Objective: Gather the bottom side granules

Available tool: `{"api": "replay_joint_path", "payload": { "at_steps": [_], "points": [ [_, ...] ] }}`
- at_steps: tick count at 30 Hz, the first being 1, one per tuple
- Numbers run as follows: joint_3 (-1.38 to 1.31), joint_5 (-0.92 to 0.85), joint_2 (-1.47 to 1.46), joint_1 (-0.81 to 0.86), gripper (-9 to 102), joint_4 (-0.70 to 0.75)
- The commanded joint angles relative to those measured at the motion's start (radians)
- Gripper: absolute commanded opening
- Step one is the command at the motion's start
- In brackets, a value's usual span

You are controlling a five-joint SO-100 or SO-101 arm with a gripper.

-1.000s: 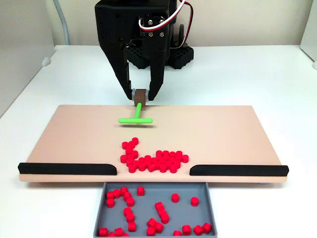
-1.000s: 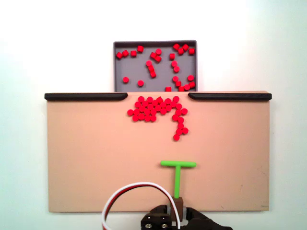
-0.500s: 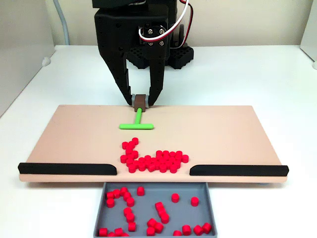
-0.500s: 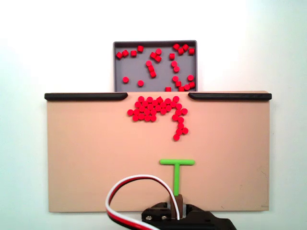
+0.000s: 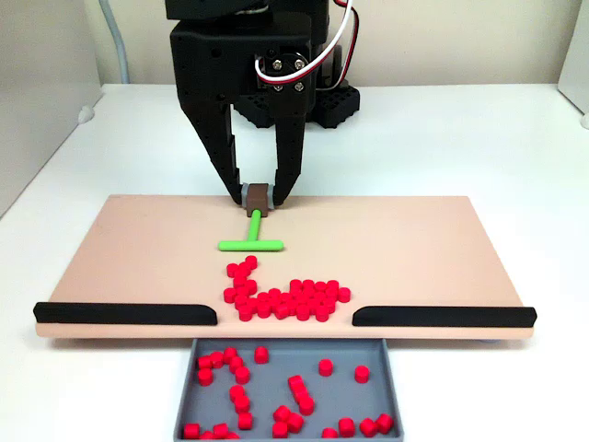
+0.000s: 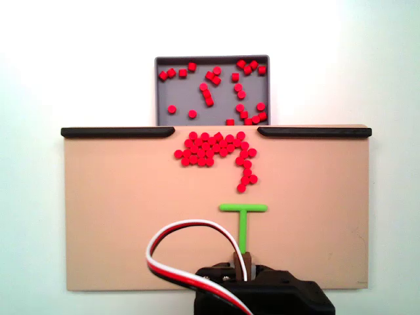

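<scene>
I see red granules (image 5: 285, 296), a green stick (image 5: 250, 241), a tan board (image 5: 138, 258), a grey tray (image 5: 189, 387), black rails (image 5: 124, 313).

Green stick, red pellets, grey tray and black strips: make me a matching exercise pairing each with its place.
Things:
1. green T-shaped stick
2. loose cluster of granules
3. grey tray
4. black strips

Places:
A. along the board's edge, either side of the gap
B. on the board, before the gap
C. off the board, beyond the gap
D. gripped by the tool

Pairs: 1-D, 2-B, 3-C, 4-A
</scene>
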Motion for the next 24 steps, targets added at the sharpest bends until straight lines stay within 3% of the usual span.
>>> {"api": "replay_joint_path", "payload": {
  "at_steps": [1, 24],
  "points": [
    [-0.038, -0.005, -0.026, 0.002, 0, -0.003],
    [-0.199, -0.029, -0.169, -0.031, 0, -0.002]
  ]
}}
